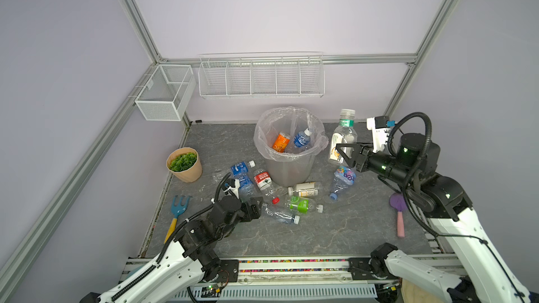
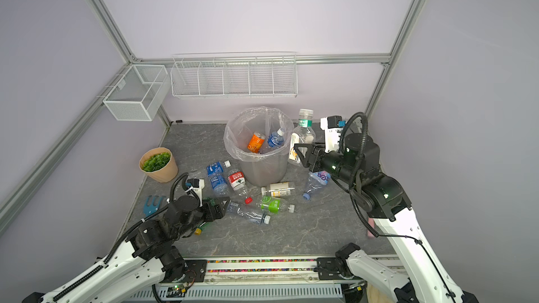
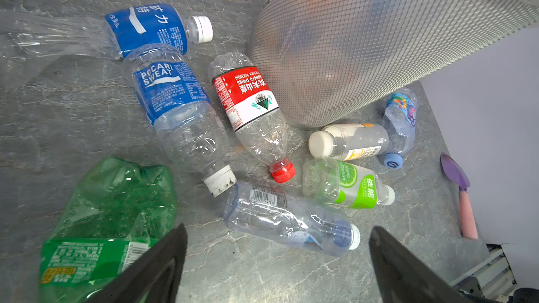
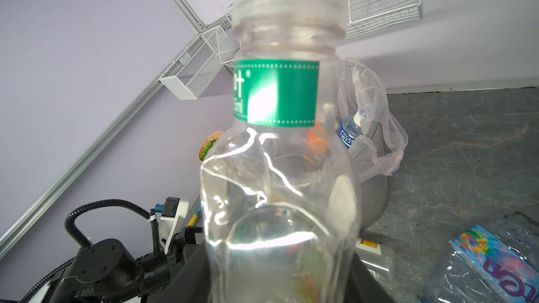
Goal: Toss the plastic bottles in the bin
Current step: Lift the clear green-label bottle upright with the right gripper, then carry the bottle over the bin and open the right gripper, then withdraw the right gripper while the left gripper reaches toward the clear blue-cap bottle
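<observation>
The grey bin (image 1: 288, 170) (image 2: 259, 170), lined with a clear bag, holds an orange-labelled bottle (image 1: 281, 142) and a blue-labelled one (image 1: 302, 138). My right gripper (image 1: 345, 153) (image 2: 302, 154) (image 4: 280, 272) is shut on a clear bottle with a green neck band (image 1: 344, 135) (image 4: 280, 141), upright just right of the bin's rim. My left gripper (image 1: 256, 201) (image 3: 277, 228) is open, low over the floor, beside a clear bottle (image 3: 288, 220). Several plastic bottles lie in front of the bin: blue-labelled (image 3: 172, 91), red-labelled (image 3: 248, 97), lime-labelled (image 3: 347, 185), white-capped (image 3: 347, 141), a crushed green one (image 3: 110, 222).
A tan pot of green leaves (image 1: 184, 164) stands at the left. A blue rake with a yellow handle (image 1: 179, 208) lies near my left arm. A purple scoop with a pink handle (image 1: 398, 211) lies at the right. White wire baskets (image 1: 261, 75) (image 1: 166, 91) hang on the walls.
</observation>
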`<state>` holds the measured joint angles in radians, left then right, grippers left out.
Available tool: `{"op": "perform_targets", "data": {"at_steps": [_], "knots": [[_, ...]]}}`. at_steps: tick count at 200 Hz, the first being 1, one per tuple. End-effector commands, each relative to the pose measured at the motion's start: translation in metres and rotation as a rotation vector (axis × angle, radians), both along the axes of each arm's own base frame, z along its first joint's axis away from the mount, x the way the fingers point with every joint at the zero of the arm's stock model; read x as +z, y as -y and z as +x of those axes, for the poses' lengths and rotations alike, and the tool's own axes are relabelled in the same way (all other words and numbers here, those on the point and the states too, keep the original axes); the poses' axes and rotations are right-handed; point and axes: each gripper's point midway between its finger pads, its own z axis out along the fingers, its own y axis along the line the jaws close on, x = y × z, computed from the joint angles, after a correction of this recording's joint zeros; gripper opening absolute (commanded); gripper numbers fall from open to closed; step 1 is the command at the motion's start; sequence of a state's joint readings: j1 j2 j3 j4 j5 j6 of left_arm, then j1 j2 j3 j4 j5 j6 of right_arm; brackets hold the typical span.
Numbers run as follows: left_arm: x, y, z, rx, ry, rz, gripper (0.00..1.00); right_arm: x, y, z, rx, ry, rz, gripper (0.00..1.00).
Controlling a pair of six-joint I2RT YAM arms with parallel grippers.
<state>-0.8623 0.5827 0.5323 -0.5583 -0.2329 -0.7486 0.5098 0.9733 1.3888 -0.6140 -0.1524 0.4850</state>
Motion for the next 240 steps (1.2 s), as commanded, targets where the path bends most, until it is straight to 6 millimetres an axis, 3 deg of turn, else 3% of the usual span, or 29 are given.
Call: {"op": "perform_targets", "data": {"at_steps": [1,62,84,102,111,129,144,147,153,186,240], "knots": [[-0.001,-0.003,-0.001,0.014,-0.005,-0.008,0.97,0.018,-0.006,0.01,-0.001,0.067,-0.012,0.07],[0.009,-0.008,-0.002,0.02,0.01,-0.009,0.97,0.034,-0.032,0.043,0.023,0.085,-0.03,0.07],[0.014,-0.01,-0.003,0.026,0.016,-0.013,0.97,0.029,-0.05,0.061,0.048,0.055,-0.052,0.07],[0.018,-0.012,-0.004,0.029,0.022,-0.017,0.97,0.011,-0.069,0.082,0.063,0.006,-0.105,0.08],[0.021,-0.012,-0.004,0.03,0.024,-0.022,0.97,-0.007,-0.076,0.094,0.067,-0.049,-0.155,0.18],[0.025,-0.013,-0.005,0.028,0.026,-0.02,0.97,-0.036,-0.087,0.102,0.097,-0.179,-0.276,0.57],[0.028,-0.018,-0.007,0.036,0.028,-0.011,0.97,-0.035,-0.077,0.101,0.02,-0.17,-0.348,0.87],[0.029,-0.019,-0.007,0.038,0.03,-0.01,0.97,-0.033,-0.074,0.099,0.008,-0.153,-0.352,0.98],[0.029,-0.021,-0.008,0.039,0.032,-0.008,0.97,-0.025,-0.07,0.095,-0.013,-0.11,-0.343,0.89],[0.027,-0.024,-0.008,0.05,0.042,-0.012,0.97,0.001,-0.039,0.073,-0.094,0.005,-0.293,0.88],[0.018,-0.01,-0.005,0.024,0.001,-0.01,0.96,-0.013,-0.032,0.056,-0.065,-0.024,-0.305,0.88]]}}
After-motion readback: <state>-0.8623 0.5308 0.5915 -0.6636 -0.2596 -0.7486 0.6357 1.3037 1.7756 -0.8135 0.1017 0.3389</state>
